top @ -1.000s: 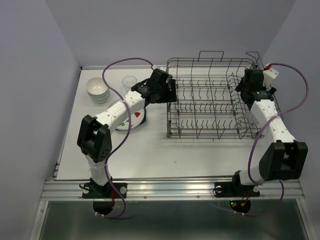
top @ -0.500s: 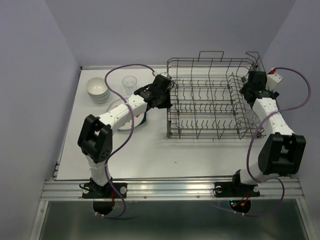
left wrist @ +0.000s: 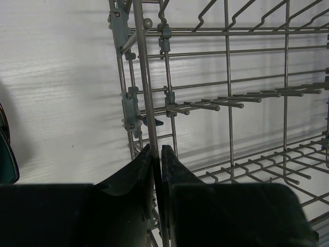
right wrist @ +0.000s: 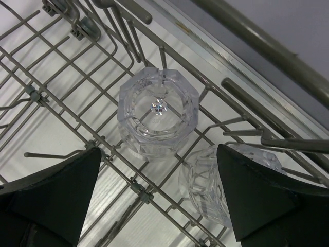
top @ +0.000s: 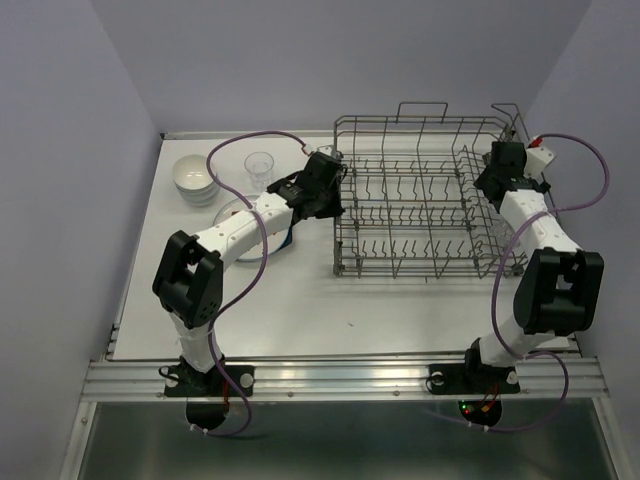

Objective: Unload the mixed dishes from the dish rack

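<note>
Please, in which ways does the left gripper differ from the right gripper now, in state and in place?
The left gripper is shut on the top rim wire of the dish rack; the right gripper is open and holds nothing. The left gripper is at the rack's left wall; the right gripper hangs over a glass tumbler and a tilted tumbler in the right section. Both are at the rack, and neither holds a dish.

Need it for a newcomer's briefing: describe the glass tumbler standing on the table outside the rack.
Find the large grey wire dish rack on the white table. Left of it, near the table's far edge, a clear glass tumbler stands between the rack and a stack of small white bowls. It is the only transparent item outside the rack.
</note>
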`<act>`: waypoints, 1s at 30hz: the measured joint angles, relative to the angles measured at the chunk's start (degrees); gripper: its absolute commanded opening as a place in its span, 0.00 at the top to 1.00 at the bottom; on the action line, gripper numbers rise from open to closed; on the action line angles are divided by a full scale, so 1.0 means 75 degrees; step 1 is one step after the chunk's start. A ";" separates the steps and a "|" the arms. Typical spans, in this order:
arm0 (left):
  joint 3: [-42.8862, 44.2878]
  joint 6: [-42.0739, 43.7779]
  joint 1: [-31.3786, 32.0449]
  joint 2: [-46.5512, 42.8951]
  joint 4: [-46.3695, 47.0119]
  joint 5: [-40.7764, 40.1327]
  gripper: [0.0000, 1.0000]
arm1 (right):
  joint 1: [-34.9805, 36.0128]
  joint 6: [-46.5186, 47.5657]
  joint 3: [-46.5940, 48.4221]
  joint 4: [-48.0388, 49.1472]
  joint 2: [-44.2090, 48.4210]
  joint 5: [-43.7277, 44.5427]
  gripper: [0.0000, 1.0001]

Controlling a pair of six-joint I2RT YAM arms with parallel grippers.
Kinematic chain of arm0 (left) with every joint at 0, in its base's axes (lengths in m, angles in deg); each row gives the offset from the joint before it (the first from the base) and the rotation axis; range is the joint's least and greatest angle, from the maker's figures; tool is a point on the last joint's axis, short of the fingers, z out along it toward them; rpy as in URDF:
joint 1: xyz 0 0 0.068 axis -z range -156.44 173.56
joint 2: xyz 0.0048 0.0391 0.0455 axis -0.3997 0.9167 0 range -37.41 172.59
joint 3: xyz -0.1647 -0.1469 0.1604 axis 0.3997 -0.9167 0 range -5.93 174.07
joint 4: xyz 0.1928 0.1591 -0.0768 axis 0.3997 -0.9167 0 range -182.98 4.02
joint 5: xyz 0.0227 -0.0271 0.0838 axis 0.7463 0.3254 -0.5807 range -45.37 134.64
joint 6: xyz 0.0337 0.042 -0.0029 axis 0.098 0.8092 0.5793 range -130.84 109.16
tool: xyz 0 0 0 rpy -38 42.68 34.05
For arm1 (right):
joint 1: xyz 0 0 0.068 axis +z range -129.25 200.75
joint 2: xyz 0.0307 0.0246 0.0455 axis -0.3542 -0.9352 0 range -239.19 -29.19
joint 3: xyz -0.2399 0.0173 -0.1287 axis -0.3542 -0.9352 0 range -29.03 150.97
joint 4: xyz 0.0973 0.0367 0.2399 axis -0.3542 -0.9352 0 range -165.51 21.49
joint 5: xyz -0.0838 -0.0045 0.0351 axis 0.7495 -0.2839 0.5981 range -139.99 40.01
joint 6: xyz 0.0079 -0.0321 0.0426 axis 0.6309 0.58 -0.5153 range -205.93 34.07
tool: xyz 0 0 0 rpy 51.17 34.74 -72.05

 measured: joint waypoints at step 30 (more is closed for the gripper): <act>-0.0140 -0.0256 0.0061 -0.0050 0.0265 -0.0085 0.89 | 0.0052 0.0539 0.0501 0.0691 -0.0988 0.0673 0.02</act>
